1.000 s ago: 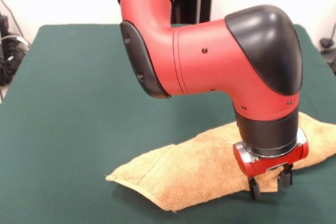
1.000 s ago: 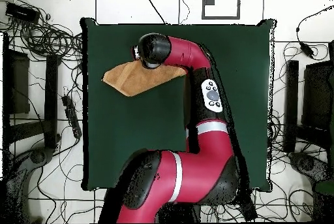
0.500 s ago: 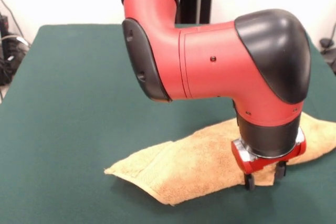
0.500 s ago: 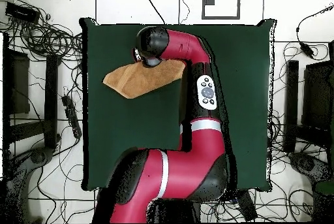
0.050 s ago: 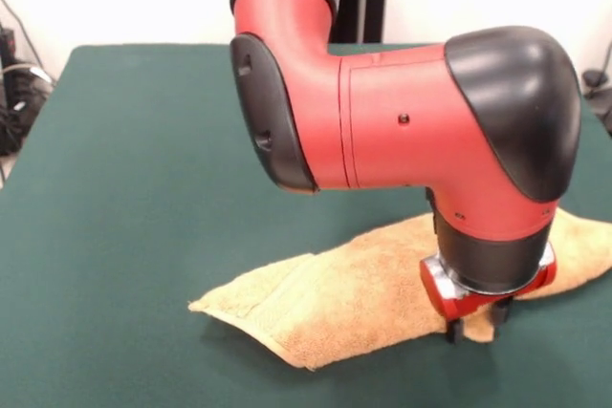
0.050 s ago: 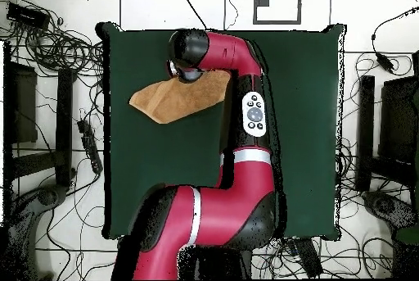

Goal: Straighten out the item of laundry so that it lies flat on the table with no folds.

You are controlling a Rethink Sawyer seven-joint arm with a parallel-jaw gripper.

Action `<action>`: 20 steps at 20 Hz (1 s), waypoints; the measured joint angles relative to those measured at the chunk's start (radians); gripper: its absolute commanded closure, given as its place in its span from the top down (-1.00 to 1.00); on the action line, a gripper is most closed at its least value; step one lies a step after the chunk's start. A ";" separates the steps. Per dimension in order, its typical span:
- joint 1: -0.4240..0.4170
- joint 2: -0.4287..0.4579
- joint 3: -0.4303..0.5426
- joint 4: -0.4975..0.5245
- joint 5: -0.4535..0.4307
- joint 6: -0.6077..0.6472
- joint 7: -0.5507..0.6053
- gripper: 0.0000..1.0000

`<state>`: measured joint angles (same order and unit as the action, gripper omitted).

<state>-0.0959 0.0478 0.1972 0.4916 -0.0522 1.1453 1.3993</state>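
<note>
The item of laundry (image 5: pixel 344 298), an orange-tan terry towel, lies rumpled on the green table (image 5: pixel 134 198) at the near right, with a pointed corner toward the left and a fold along its near edge. My gripper (image 5: pixel 475 322) points straight down at the towel's near edge. It is still partly open around a small bunch of cloth that shows between its two black fingertips (image 5: pixel 449 330). In the overhead view the towel (image 6: pixel 168 101) lies at the table's (image 6: pixel 303 130) upper left. The arm's black elbow cap (image 6: pixel 188 48) hides the gripper there.
The red arm's thick forearm (image 5: pixel 382 112) hangs over the table's middle and hides the towel's far side. Cables and stands (image 6: pixel 57 56) lie on the floor round the table. The towel's right end (image 5: pixel 588 236) reaches close to the table's right edge.
The gripper has shifted slightly left and away from the near edge, drawing the towel with it. The towel's left corner has slid a little farther back.
</note>
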 measured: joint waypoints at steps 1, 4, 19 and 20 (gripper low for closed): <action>0.000 0.001 -0.001 -0.001 0.001 0.001 0.000 -1.00; 0.001 0.002 -0.007 -0.019 0.004 0.025 0.000 -1.00; 0.000 0.011 -0.011 -0.040 0.009 0.040 0.000 -1.00; -0.003 -0.001 -0.011 -0.017 0.009 0.018 0.000 -1.00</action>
<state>-0.0985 0.0470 0.1858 0.4743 -0.0432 1.1634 1.3993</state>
